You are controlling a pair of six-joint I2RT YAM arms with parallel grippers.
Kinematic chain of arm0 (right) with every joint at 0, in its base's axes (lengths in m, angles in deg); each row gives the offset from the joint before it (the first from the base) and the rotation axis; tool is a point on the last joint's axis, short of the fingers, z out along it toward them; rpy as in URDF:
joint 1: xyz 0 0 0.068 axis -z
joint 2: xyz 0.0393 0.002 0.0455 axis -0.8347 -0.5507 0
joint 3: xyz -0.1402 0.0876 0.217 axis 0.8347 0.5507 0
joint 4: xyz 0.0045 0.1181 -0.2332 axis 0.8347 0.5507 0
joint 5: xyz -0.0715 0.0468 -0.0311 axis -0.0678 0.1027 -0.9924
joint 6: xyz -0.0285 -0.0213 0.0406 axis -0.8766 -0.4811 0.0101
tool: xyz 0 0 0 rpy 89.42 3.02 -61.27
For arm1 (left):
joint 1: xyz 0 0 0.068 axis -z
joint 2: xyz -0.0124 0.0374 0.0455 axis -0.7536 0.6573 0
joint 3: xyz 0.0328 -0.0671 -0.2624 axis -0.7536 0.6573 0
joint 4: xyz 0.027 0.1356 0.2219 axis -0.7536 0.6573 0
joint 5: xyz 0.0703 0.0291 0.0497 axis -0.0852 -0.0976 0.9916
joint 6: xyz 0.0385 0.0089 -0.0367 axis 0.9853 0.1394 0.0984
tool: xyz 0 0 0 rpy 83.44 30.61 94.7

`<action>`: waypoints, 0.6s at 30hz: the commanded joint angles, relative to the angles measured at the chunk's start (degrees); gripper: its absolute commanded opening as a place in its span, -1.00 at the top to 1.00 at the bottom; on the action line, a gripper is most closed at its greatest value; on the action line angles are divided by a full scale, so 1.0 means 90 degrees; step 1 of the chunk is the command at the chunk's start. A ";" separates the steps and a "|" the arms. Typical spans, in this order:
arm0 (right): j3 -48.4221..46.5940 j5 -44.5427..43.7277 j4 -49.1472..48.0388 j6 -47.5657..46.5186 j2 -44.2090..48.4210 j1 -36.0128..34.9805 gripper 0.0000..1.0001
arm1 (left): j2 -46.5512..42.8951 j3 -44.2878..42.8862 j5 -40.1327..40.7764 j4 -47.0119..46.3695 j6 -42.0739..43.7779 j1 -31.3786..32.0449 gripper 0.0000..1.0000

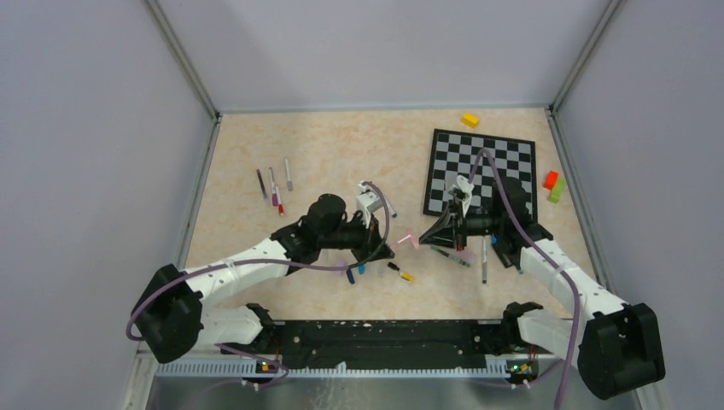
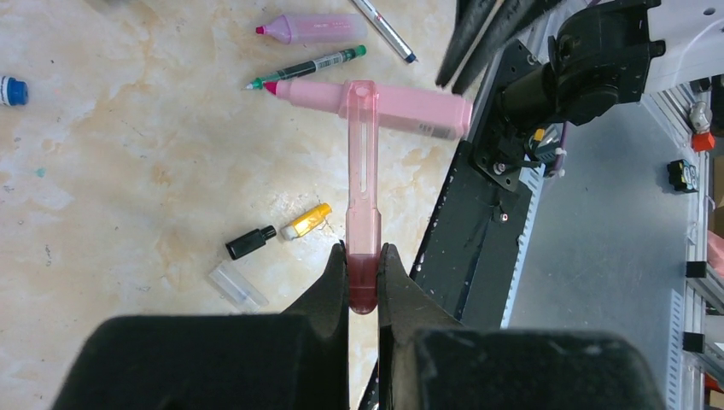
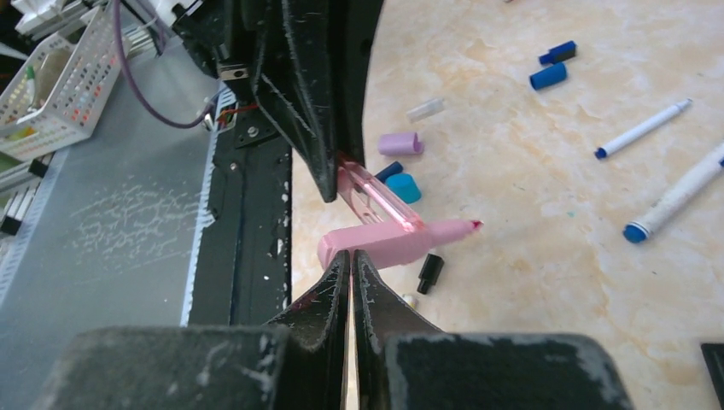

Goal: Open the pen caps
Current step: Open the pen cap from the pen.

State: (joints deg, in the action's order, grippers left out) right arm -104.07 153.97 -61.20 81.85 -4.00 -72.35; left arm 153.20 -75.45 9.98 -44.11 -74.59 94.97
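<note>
My left gripper (image 2: 363, 249) is shut on the closed end of a long translucent pink pen cap (image 2: 363, 188). The cap's clip end lies across an uncapped pink highlighter (image 2: 376, 102). My right gripper (image 3: 351, 254) is shut, with nothing between its fingers. Its tips sit right against the rear end of that highlighter (image 3: 388, 243). I cannot tell whether the highlighter rests on the table. Loose caps lie below: black (image 2: 250, 243), orange (image 2: 307, 220), clear (image 2: 237, 286), blue (image 2: 10, 90), lilac (image 3: 399, 143) and teal (image 3: 404, 187).
A second pink highlighter (image 2: 312, 27) and a green pen (image 2: 316, 64) lie beyond the cap. White pens (image 3: 642, 130) lie to the right. A chessboard (image 1: 482, 171), a yellow block (image 1: 470, 120) and red and green blocks (image 1: 553, 184) sit at the back right. The black rail (image 1: 384, 337) borders the near edge.
</note>
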 commanded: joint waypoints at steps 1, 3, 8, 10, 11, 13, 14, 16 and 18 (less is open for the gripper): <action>-0.0135 0.0404 0.0021 -0.0470 -0.0021 -0.0365 1.00 | 0.0067 -0.0279 -0.0112 -0.0436 -0.0065 -0.0011 1.00; -0.0108 0.0499 0.0025 -0.0475 -0.0022 -0.0401 1.00 | 0.0083 -0.0292 -0.0112 -0.0448 -0.0058 -0.0010 1.00; -0.0108 0.0451 0.0193 -0.0628 -0.0014 -0.0406 1.00 | 0.0115 -0.0305 -0.0136 -0.0478 -0.0019 -0.0010 1.00; -0.0083 0.0323 0.0196 -0.0625 -0.0030 -0.0410 1.00 | 0.0144 -0.0313 -0.0184 -0.0512 -0.0025 -0.0006 1.00; -0.0071 0.0273 0.0166 -0.0610 -0.0053 -0.0418 1.00 | 0.0160 -0.0318 -0.0231 -0.0536 -0.0041 -0.0009 1.00; -0.0060 0.0152 0.0118 -0.0590 -0.0089 -0.0492 1.00 | 0.0210 -0.0343 -0.0321 -0.0566 -0.0087 -0.0011 1.00; -0.0060 0.0054 0.0097 -0.0580 -0.0105 -0.0535 1.00 | 0.0226 -0.0359 -0.0363 -0.0599 -0.0107 -0.0011 1.00; -0.0071 -0.0094 0.0088 -0.0565 -0.0129 -0.0589 1.00 | 0.0267 -0.0364 -0.0434 -0.0662 -0.0148 -0.0011 1.00; -0.0071 -0.0157 0.0081 -0.0557 -0.0130 -0.0592 1.00 | 0.0282 -0.0356 -0.0444 -0.0703 -0.0164 -0.0011 1.00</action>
State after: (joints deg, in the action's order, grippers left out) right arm -104.07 154.45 -59.10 78.05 -4.92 -76.68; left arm 155.47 -76.24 8.14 -46.51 -75.46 94.97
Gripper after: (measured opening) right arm 0.002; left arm 0.080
